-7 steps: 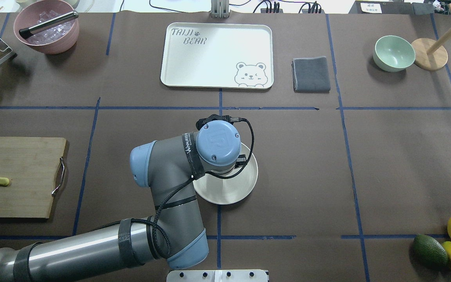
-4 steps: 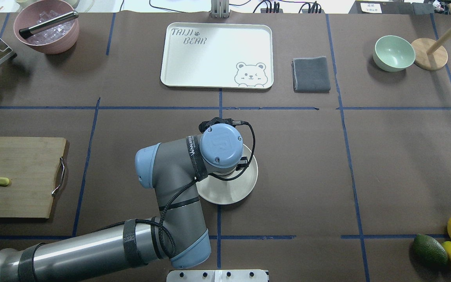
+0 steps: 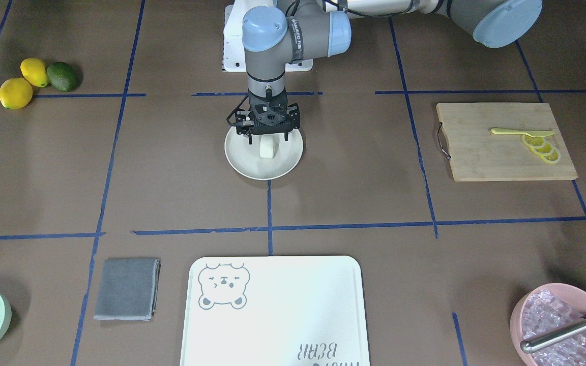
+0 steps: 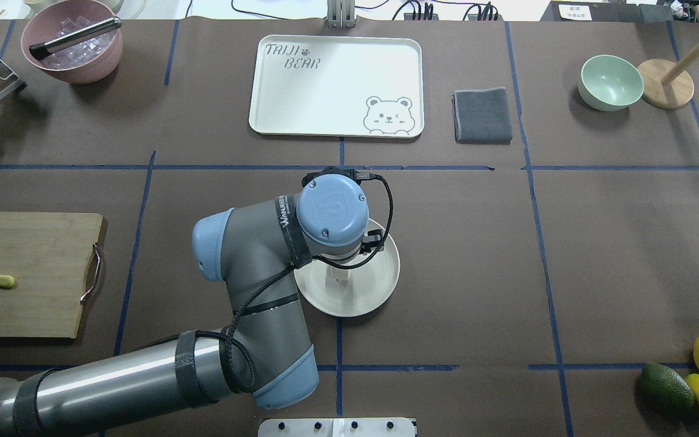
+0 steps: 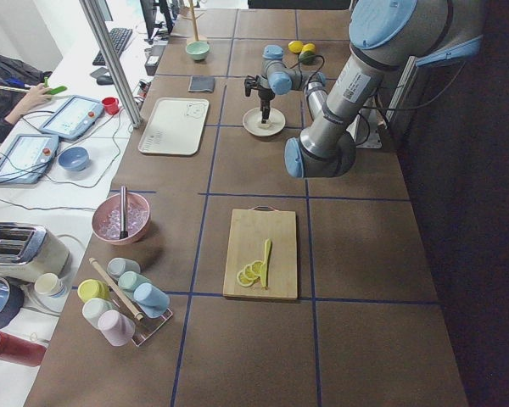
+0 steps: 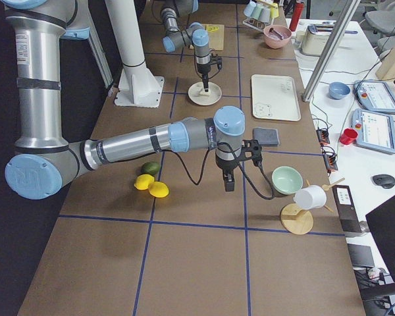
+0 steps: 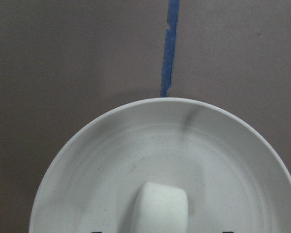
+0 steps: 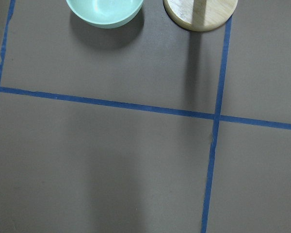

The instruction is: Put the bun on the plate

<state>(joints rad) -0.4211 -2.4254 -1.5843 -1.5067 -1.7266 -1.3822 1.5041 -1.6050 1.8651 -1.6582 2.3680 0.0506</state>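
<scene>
The white bun [image 3: 268, 148] stands on the round cream plate [image 3: 242, 162] at the table's middle. My left gripper [image 3: 267, 136] hangs just above it, open, one finger on each side of the bun and neither touching it. From overhead the bun [image 4: 338, 277] peeks out under the wrist, on the plate [image 4: 380, 285]. The left wrist view has the bun [image 7: 160, 206] low on the plate [image 7: 87, 160]. My right gripper [image 6: 228, 183] hovers over bare table near the green bowl [image 6: 286, 180]; I cannot tell whether it is open or shut.
A bear-print tray [image 4: 337, 85], a grey cloth [image 4: 483, 115], a green bowl [image 4: 610, 82] and a wooden stand [image 4: 665, 85] line the far side. A cutting board [image 4: 34, 273] lies left, a pink ice bowl [image 4: 73, 42] far left, lemons and an avocado [image 4: 668, 388] near right.
My left wrist dipped toward the plate, then came up and back a little. The bun, hidden under the wrist before, now shows on the plate.
</scene>
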